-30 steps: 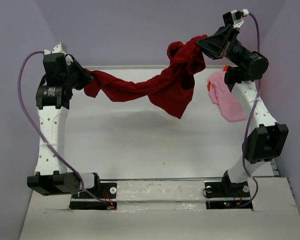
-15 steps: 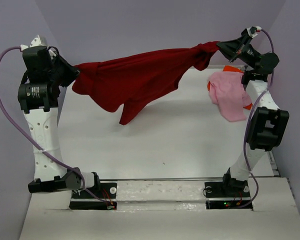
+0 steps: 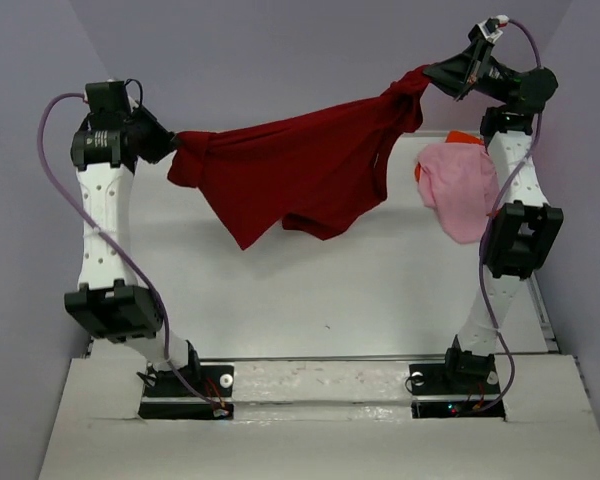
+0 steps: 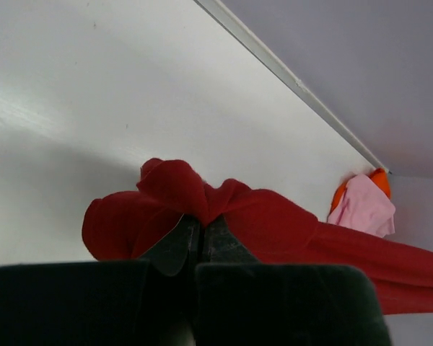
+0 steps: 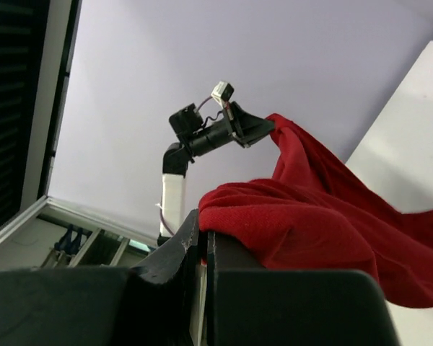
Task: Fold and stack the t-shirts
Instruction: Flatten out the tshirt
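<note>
The dark red t-shirt point(image 3: 300, 170) hangs stretched in the air between my two grippers, high above the white table point(image 3: 310, 290). My left gripper point(image 3: 172, 148) is shut on its left end, seen bunched in the left wrist view point(image 4: 195, 198). My right gripper point(image 3: 432, 76) is shut on its right end, seen in the right wrist view point(image 5: 303, 209). The light pink t-shirt point(image 3: 458, 188) lies crumpled at the table's far right, on top of the bright orange t-shirt point(image 3: 462, 137), of which only an edge shows.
A lilac wall point(image 3: 300, 60) stands behind the table, with side walls at left and right. The right arm's upright links point(image 3: 515, 240) stand just in front of the pink shirt. The arm bases sit on a rail point(image 3: 320, 385) at the near edge.
Both grippers have moved apart and lowered the red shirt, which went from a sagging bunch to a spread sheet. The left arm has swung out toward the left and back again.
</note>
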Robot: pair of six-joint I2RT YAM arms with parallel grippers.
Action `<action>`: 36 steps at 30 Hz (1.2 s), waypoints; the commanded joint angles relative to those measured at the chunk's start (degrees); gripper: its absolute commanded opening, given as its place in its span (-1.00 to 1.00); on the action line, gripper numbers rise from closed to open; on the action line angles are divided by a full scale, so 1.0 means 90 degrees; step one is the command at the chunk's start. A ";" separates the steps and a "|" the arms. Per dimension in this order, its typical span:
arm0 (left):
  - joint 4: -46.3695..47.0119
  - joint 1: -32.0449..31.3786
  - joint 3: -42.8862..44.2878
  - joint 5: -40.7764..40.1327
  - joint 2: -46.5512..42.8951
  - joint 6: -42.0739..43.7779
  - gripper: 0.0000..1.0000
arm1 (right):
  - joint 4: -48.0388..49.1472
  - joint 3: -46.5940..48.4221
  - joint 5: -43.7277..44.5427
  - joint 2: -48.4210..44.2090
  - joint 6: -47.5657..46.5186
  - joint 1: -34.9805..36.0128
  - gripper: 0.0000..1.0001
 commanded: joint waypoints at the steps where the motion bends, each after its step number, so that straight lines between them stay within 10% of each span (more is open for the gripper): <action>1: 0.0948 0.0025 0.1179 0.0450 0.0895 -0.0057 -1.00 | -0.0342 0.2270 0.0246 0.0946 0.1586 -0.0062 -1.00; 6: 0.0565 0.0025 0.2560 0.0431 0.1493 0.0178 -1.00 | 0.0075 0.1666 0.0218 0.0725 0.1587 -0.0004 -1.00; 17: 0.1377 0.0025 -0.0346 0.0958 -0.0547 0.0042 -1.00 | 0.1858 -0.2680 -0.0445 -0.2018 0.1932 0.0932 -1.00; 20: 0.0947 0.0025 -0.1519 0.1084 -0.1249 -0.0066 -1.00 | -0.0091 -0.4115 -0.0564 -0.3277 0.0498 0.1392 -1.00; 23: 0.0469 -0.0004 -0.2917 0.0833 -0.1894 0.0070 -1.00 | -0.6636 -0.4822 -0.0321 -0.4597 -0.3404 0.1393 -1.00; 26: 0.0332 -0.0014 -0.3669 0.0422 -0.2140 0.0305 -1.00 | -1.0324 -0.4773 0.0469 -0.4668 -0.6443 0.1461 -1.00; 29: 0.0351 -0.0024 -0.4255 0.0168 -0.2179 0.0413 -1.00 | -1.1987 -0.5026 0.1611 -0.4366 -0.8263 0.1461 -1.00; 36: 0.0760 -0.0034 -0.4921 0.0137 -0.1956 0.0588 -1.00 | -1.1719 -0.6267 0.2238 -0.4033 -0.8871 0.1461 -1.00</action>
